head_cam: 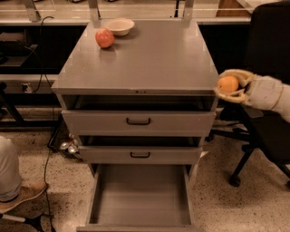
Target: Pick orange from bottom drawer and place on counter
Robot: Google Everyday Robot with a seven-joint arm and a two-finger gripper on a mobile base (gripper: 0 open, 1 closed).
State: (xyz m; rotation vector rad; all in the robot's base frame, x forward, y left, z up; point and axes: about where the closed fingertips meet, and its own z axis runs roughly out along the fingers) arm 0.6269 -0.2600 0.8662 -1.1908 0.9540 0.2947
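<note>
Speckled terrazzo floor (213, 195), warm dim light — a black castored office chair (267, 36) at right, behind the claw (229, 86) gripping the orange (228, 84); pale bench (149, 10) beyond.

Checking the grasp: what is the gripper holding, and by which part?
The gripper, beside the counter's right edge, holds the orange, fingers above and below it.

The counter (149, 59) bears a reddish fruit (104, 38) beside a pale bowl (119, 26); the tool (223, 87) holds the orange (228, 84) off its right edge.

One high front view — tilted down at counter (149, 59); pincer (232, 89) clasping orange (228, 84) at right.
</note>
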